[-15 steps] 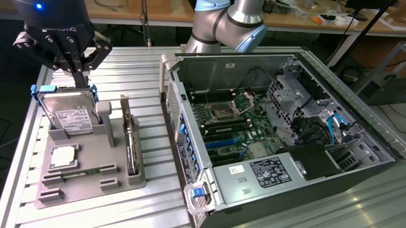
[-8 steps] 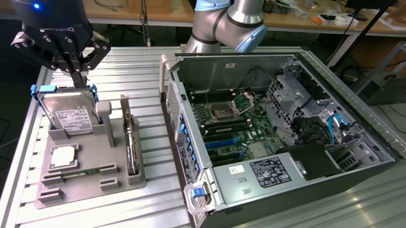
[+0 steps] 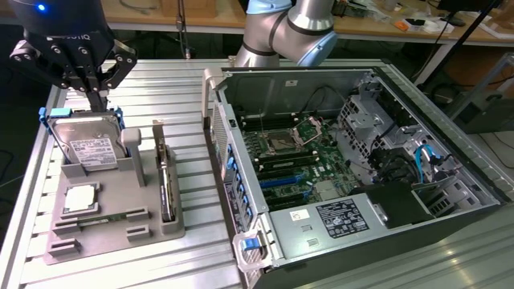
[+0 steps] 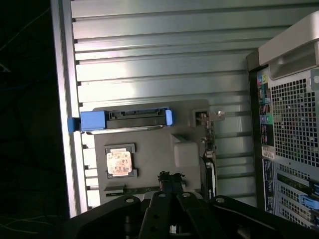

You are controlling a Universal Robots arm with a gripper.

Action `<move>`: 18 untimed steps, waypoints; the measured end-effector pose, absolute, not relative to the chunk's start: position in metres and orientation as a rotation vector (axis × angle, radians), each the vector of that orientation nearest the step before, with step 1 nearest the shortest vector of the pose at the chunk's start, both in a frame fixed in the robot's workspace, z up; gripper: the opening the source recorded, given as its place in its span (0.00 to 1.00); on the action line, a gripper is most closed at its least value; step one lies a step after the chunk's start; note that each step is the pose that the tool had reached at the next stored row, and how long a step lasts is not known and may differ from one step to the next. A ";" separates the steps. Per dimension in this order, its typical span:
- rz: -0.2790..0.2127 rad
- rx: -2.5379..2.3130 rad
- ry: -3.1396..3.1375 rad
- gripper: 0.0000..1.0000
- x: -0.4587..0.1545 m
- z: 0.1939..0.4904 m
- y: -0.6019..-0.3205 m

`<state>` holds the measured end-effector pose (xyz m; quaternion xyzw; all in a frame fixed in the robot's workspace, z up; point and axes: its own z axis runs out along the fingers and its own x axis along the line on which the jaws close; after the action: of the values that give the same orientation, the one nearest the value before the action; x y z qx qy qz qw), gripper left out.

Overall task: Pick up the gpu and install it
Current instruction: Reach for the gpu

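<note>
Ribbed aluminium table (image 3: 185, 90) carries grey tray (image 3: 112, 238), open computer case (image 3: 281, 81); wooden benches (image 3: 209, 12) behind. Gripper (image 3: 95, 90) pinched closed, empty, above tray; gpu (image 3: 165, 180) edge-on in tray.

The hand (image 3: 98, 101) is black: a rounded housing with white lettering (image 3: 71, 37), partly cut off, across its front, and a small blue light (image 3: 40, 8) glowing near the top. Its fingers (image 3: 122, 60) are flat black link bars joined by round silver pivot pins (image 3: 79, 50). In the wrist view the link bars (image 4: 159, 211) look matte black, with pale round pins at their joints. The arm (image 3: 281, 30) is a thick tube of smooth silver-grey metal, and its rounded joint cap (image 3: 319, 51) is light blue.
</note>
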<state>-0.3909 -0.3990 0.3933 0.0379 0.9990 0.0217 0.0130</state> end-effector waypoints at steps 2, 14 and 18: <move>0.068 0.118 3.113 0.11 -0.392 0.393 -0.399; 0.068 0.118 3.113 0.11 -0.398 0.393 -0.399; 0.068 0.118 3.113 0.11 -0.400 0.393 -0.399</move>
<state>-0.4003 -0.3989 0.3933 0.0379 0.9990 0.0217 0.0131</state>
